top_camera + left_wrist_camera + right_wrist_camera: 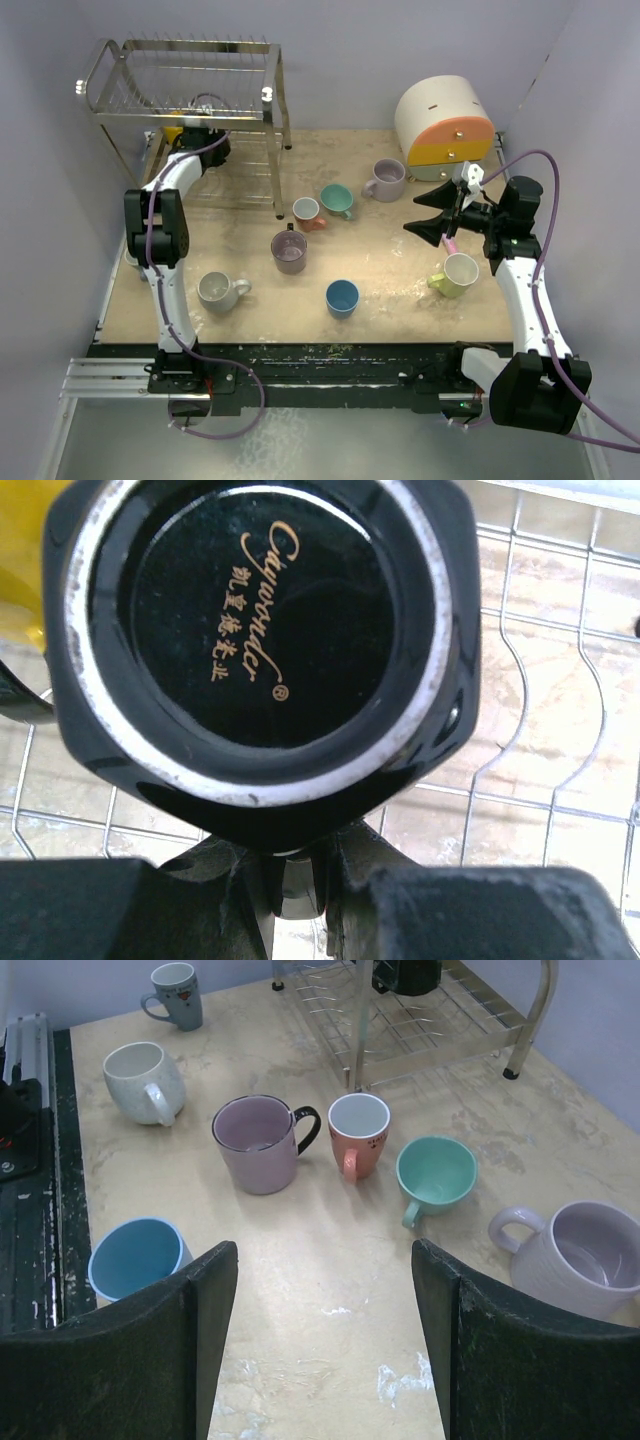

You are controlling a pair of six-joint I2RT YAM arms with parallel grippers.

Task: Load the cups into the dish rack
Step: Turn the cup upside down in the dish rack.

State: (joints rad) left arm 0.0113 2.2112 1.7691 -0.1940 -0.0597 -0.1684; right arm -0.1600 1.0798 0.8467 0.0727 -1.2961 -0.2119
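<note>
Upside down, a black mug (260, 630) is pinched in the narrow jaws of the left gripper (295, 885), low over the bottom shelf of the dish rack (180, 75), beside a yellow mug (172, 132) already in there. Over the table (400, 320) the right gripper (325, 1290) hangs wide and empty. At least seven mugs (289, 250) wait down there, so I'd say it's barely begun.

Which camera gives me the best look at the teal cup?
Right wrist: the wide teal ceramic cup stands upright mid-frame, open bowl and handle clear. Top external shows the cup small, between the salmon ceramic mug and the lavender ceramic mug. Left wrist misses it entirely.
</note>
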